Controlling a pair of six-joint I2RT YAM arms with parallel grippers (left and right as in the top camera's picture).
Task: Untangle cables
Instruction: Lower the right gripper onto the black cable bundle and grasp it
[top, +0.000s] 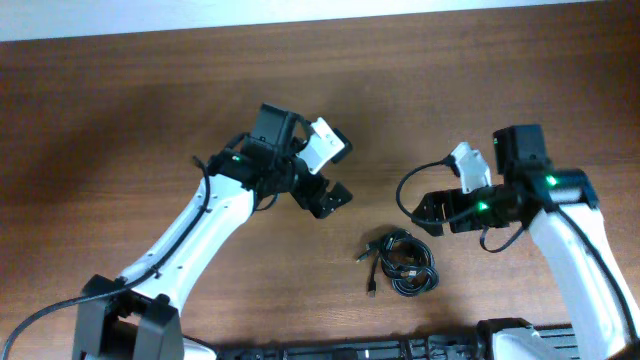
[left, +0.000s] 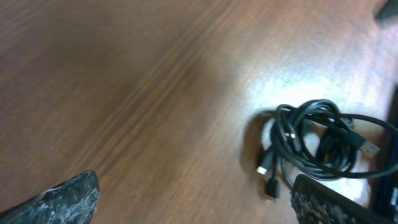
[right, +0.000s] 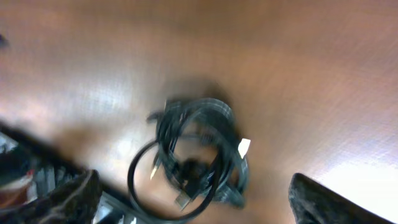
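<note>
Cables (top: 400, 265) lie bundled near us on the counter (top: 120, 100). Our left hand (top: 335, 175) and right hand (top: 440, 188) gape apart, fingertips cropped in the wrist views, and the right wrist view is blurred.

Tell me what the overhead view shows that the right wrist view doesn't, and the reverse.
Only overhead: the left tool, standing apart from the tangled bundle of thin black cables, and the right tool nearer to it. Only right wrist: a close, blurred look at a pale plug tip among the loops. Both: the bundle lying unheld on the brown wooden table.
</note>
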